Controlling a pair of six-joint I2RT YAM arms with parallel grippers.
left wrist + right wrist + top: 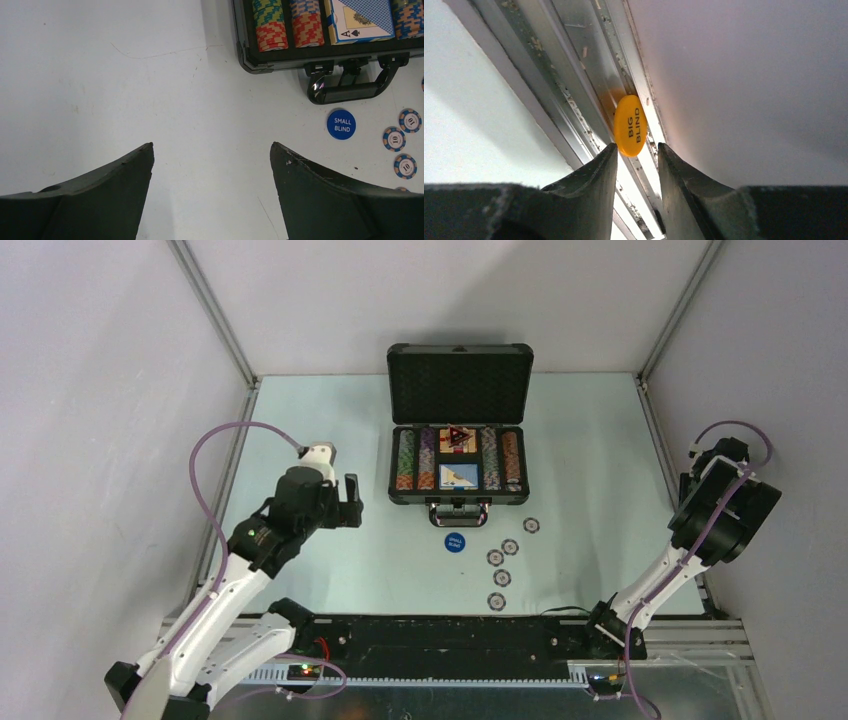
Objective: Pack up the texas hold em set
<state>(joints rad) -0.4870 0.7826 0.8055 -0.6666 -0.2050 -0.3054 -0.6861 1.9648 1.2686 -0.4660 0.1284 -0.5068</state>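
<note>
The left gripper (212,147) hangs released, jaws wide, over the table (100,75) left of the open briefcase (460,383). Before its handle lie the blue small-blind button (455,541) and loose chips (500,577). The right gripper (637,147), jaws narrowly apart, apparently grasps nothing, its tips at the orange big-blind button (630,126) in the edge rail (589,65).

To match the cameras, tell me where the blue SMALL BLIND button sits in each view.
Top external: the blue SMALL BLIND button lies just in front of the briefcase handle, left of the loose chips.
Left wrist: the button is right of centre, just below the handle.
Right wrist: not in it; only an orange BIG BLIND button on the frame rail.
Shared landmark: the briefcase handle, seen in the top and left wrist views.
</note>
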